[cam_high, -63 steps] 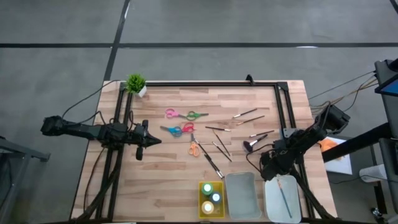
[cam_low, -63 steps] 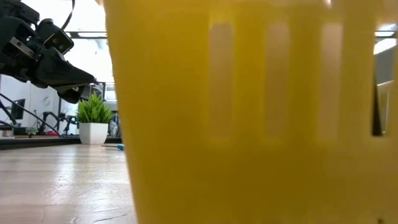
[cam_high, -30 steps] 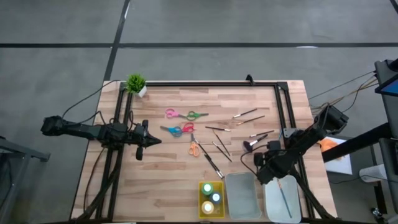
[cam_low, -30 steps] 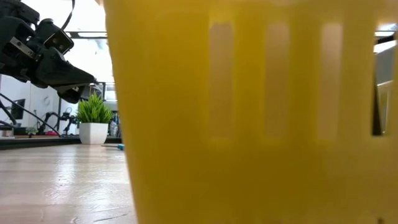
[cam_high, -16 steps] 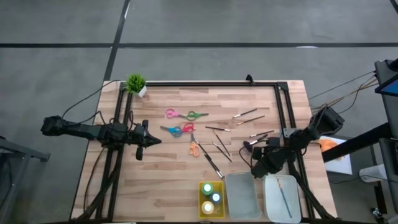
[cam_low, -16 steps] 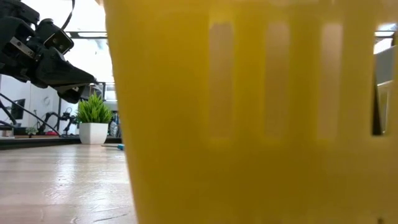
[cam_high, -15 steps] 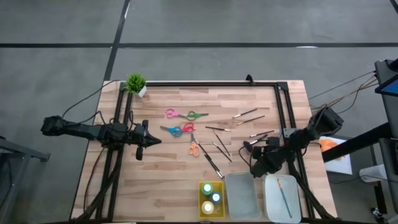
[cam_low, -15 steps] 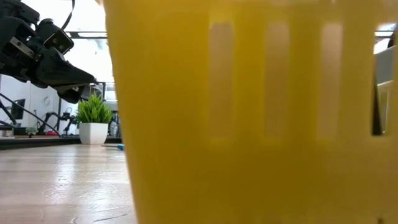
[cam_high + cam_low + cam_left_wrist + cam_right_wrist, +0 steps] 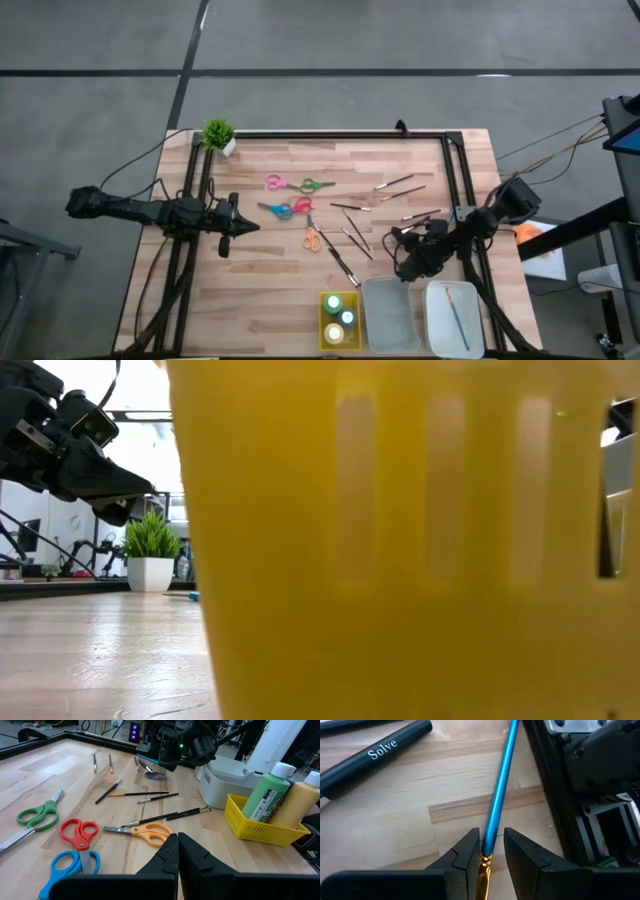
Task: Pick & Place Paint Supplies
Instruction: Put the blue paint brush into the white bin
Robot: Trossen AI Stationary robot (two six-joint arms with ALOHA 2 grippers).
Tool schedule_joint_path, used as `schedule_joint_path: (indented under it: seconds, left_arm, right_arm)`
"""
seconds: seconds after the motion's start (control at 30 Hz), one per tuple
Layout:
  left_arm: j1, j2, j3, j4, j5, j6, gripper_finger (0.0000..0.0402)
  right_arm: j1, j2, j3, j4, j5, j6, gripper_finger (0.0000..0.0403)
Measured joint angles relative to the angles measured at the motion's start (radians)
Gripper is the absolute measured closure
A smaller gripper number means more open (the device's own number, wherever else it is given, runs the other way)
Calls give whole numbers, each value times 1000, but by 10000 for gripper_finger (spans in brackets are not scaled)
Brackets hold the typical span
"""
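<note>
My right gripper (image 9: pixel 402 264) is low over the table just beyond the grey tray. In its wrist view its fingers (image 9: pixel 491 839) are open and stand on either side of a thin blue-handled brush (image 9: pixel 500 785) that lies on the wood, at its gold ferrule (image 9: pixel 484 870). The stubby dark brush (image 9: pixel 375 755) lies beside it. More thin brushes (image 9: pixel 352 232) and five pairs of scissors (image 9: pixel 288 208) lie mid-table. The paint bottles (image 9: pixel 340 318) stand in the yellow tray. My left gripper (image 9: pixel 238 228) waits, shut, at the table's left (image 9: pixel 177 845).
The grey tray (image 9: pixel 390 312) and the white tray (image 9: pixel 440 325), which holds one brush (image 9: pixel 455 322), sit at the near edge. A black frame rail (image 9: pixel 555 795) runs close beside the right gripper. The plant (image 9: pixel 219 134) stands at the far left corner. The yellow tray (image 9: pixel 400 560) fills the low view.
My right gripper has moved a little toward the table's far edge and left, to the brushes by the stubby dark brush. My left arm has kept still.
</note>
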Motion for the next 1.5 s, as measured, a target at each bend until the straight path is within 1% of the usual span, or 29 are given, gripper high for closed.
schedule_joint_path:
  seconds: [0.13,0.3,0.33,0.87,1.13,1.33,1.5]
  left_arm:
    - [0,0,0,0,0,0,401]
    - [0,0,0,0,0,0,401]
    - [0,0,0,0,0,0,401]
    - [0,0,0,0,0,0,401]
    - [0,0,0,0,0,0,401]
    - [0,0,0,0,0,0,401]
    - [0,0,0,0,0,0,401]
  right_arm:
    - [1,-8,-17,28,5,1,324]
    - [1,-19,-19,37,17,-13,380]
    - [1,-20,-19,37,23,-19,383]
    - [1,-18,-19,33,23,-20,378]
    - [-1,-34,25,-28,27,-21,378]
    - [0,-75,26,-63,61,-21,378]
    - [0,-129,34,-64,147,-34,378]
